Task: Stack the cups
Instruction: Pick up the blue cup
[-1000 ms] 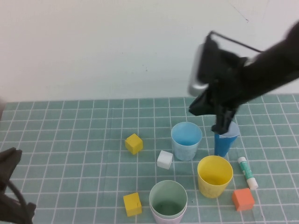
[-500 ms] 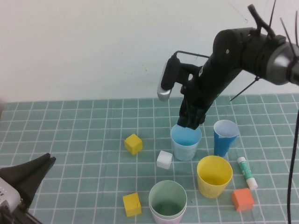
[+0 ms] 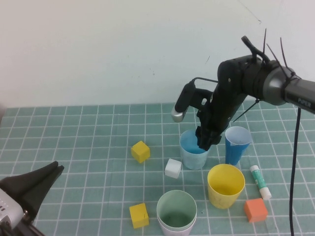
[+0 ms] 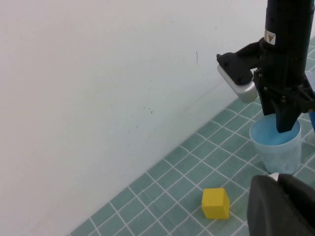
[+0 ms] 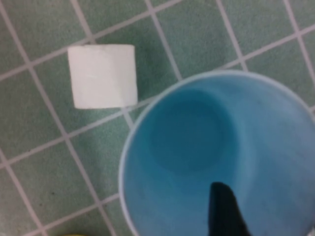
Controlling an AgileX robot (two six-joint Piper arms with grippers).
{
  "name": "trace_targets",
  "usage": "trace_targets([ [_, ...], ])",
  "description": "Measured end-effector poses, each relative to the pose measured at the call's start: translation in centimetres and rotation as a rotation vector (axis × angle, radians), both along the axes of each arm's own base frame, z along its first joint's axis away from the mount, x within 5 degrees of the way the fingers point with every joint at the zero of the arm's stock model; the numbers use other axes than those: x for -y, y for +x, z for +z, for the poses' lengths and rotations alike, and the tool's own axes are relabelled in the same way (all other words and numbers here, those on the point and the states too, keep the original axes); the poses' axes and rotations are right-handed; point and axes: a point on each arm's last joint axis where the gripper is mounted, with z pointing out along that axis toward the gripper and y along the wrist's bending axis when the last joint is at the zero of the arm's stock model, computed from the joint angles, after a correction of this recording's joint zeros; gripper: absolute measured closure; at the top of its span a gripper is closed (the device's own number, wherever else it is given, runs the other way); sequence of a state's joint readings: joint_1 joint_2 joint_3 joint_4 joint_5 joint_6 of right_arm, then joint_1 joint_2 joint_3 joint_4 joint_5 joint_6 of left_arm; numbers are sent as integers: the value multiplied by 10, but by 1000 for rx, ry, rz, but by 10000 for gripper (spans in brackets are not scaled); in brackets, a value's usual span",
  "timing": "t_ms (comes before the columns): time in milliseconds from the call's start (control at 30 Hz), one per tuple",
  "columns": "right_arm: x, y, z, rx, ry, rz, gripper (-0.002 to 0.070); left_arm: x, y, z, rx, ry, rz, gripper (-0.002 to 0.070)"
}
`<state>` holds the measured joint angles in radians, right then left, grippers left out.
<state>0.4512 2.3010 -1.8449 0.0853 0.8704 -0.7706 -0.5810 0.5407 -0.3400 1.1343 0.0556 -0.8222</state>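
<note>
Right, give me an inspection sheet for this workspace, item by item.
Surface: green tiled mat, white grid lines.
Job's things: light blue cup upright; yellow cup upright in front of it; pale green cup nested in a pink cup at the near edge.
Clutter: dark blue cup, two yellow blocks, white block, orange block, glue stick.
Grippers: right gripper over the light blue cup, one finger inside the rim, fingers open; left gripper high at the near left, shut, empty.
Cables: black cable hanging from the right arm.
Surroundings: plain white wall.
</note>
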Motion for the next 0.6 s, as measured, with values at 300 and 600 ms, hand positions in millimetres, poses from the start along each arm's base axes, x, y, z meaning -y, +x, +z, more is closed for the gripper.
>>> trace_targets([
  [300,0,1,-18,-30,-14,-2,573,2,-1,1,9,-6,-22,676],
  [600,-2,5,-4,-24,-16,6,659,2,-1,1,17,7,-25,676],
])
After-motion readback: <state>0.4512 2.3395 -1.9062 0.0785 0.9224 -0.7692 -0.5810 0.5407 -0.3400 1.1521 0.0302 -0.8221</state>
